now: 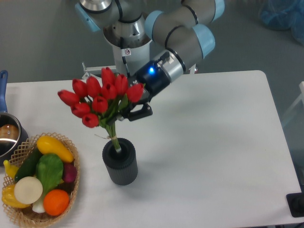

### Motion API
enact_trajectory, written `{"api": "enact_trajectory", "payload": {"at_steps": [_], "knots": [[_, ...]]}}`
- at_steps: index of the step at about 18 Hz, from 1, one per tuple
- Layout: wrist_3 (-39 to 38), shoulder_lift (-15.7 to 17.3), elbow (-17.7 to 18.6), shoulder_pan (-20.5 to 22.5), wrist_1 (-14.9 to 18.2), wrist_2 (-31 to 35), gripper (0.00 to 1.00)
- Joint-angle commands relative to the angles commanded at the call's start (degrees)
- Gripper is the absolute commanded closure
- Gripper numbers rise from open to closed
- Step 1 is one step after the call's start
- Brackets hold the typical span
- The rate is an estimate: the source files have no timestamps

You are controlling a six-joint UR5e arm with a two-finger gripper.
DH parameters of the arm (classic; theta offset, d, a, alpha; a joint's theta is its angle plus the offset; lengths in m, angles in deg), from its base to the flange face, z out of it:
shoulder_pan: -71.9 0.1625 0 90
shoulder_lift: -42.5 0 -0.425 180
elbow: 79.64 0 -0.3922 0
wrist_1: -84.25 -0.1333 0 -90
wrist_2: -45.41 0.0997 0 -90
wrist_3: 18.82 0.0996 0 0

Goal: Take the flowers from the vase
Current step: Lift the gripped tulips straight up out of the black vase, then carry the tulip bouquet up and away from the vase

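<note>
At the far left edge you see a steel pot with a blue handle, both cut off by the frame so only part of each shows. Just beside it sits a wicker basket filled with colourful fruit and vegetables, its lower rim clipped at the bottom of the view. Moving right, the flowers hang above the white table, their red buds fanned out to the left and tilted, while the thin green stems run down to the mouth of the vase; you cannot tell whether the stem tips sit just inside the mouth or merely at its rim. The dark ribbed vase stands upright on the table, near the basket but apart from it. Right of the buds, the gripper is clamped on the bunch just below the blooms; leaves and buds hide most of its fingers, with one dark finger showing on the lower side. Behind it a blue light glows on the wrist, and the arm's upper links run out of the top of the frame.
</note>
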Motion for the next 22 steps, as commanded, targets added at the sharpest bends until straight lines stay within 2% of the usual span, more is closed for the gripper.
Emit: {"api": "enact_trajectory", "payload": {"at_steps": [12, 17, 22], "knots": [[-11.2, 2.9, -5.7, 1.1, 0.1, 0.0, 0.58], [-13.0, 4.5, -5.9, 7.0, 0.4, 1.3, 0.58], [-13.1, 4.8, -7.1, 13.7, 0.3, 8.5, 0.58]]}}
